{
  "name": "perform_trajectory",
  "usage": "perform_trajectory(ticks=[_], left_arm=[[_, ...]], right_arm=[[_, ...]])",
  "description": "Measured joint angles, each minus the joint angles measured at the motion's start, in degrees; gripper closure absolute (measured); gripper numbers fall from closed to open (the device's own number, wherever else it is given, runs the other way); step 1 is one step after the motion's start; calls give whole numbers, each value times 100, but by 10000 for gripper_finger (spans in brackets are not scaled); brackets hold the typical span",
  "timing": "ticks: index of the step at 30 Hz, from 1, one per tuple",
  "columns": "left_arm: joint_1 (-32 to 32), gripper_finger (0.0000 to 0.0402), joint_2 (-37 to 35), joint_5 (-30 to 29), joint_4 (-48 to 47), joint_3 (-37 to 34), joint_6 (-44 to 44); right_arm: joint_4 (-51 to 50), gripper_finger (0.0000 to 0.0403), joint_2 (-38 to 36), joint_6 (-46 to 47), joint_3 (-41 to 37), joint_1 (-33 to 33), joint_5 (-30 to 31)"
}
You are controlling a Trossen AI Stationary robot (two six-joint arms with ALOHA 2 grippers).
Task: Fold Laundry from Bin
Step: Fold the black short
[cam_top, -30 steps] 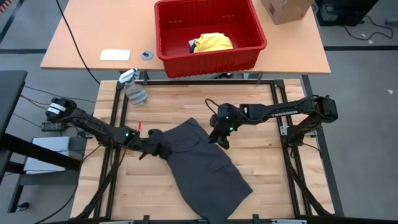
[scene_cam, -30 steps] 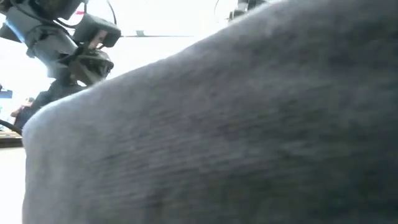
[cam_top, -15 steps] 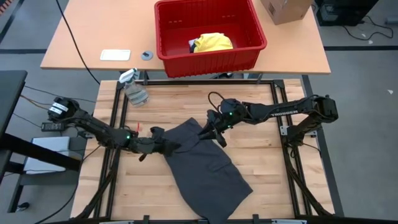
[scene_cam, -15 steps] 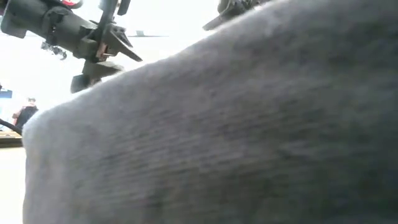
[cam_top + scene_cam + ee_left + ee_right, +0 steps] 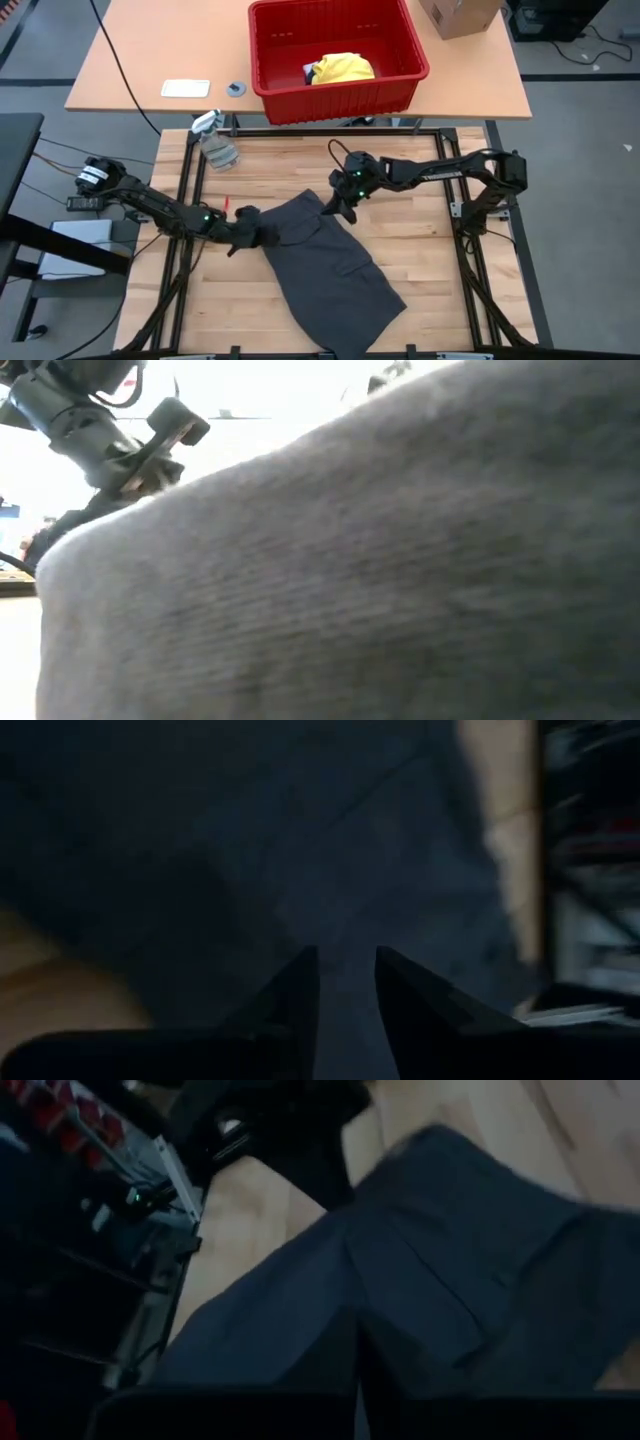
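A dark grey garment (image 5: 330,265) lies spread on the wooden table (image 5: 420,260), and its near end fills the low view (image 5: 400,580). My left gripper (image 5: 258,232) is at the garment's left corner and is partly open. My right gripper (image 5: 333,210) is over the garment's far edge, shut and empty. The red bin (image 5: 340,55) stands on the far table, with a yellow garment (image 5: 342,68) inside it. My left gripper is at the garment's left corner (image 5: 347,935) with its two fingers (image 5: 300,995) apart. It comes slanting down from the table's left, and the cloth there rests on the table. My right gripper hovers over the garment's far edge (image 5: 355,1295) with its fingers shut and empty, slanting down from the table's right. The cloth below it lies on the table.
A spray bottle (image 5: 215,140) stands at the table's far left corner. A brown cardboard box (image 5: 458,15), a white pad (image 5: 185,88) and a small round thing (image 5: 236,88) sit on the far table beside the bin. Bare wood shows left and right of the garment.
My right gripper has gone toward the table's left and far edge, reached the garment's far edge and shut above it, holding nothing. The garment still lies spread on the table.
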Motion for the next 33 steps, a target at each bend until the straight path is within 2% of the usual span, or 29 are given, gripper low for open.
perform_trajectory(ticks=[4,8,10,14,16,20,24,28,30,33], left_arm=[[-86,274,0,382,-743,2,-136],[-48,207,0,440,-1311,2,-351],[-23,169,34,609,-1451,-7,-394],[-27,107,59,645,-1379,-7,-436],[-38,90,61,595,-1363,-12,-432],[-40,81,157,476,-837,-320,-488],[14,81,208,372,-208,-603,-628],[48,81,219,282,-180,-616,-729],[42,81,268,244,-182,-616,-755],[38,81,297,202,-224,-608,-755]], right_arm=[[10,370,271,405,0,-113,-504],[96,315,451,495,0,-132,-624],[156,282,539,508,0,-133,-445],[214,219,572,647,1,-141,297],[196,192,592,640,2,-212,289],[134,155,674,661,0,-358,296],[102,136,693,747,0,-544,343],[210,131,727,375,0,-703,1176],[421,130,854,162,9,-823,1378],[441,130,1185,144,60,-1003,1056]])
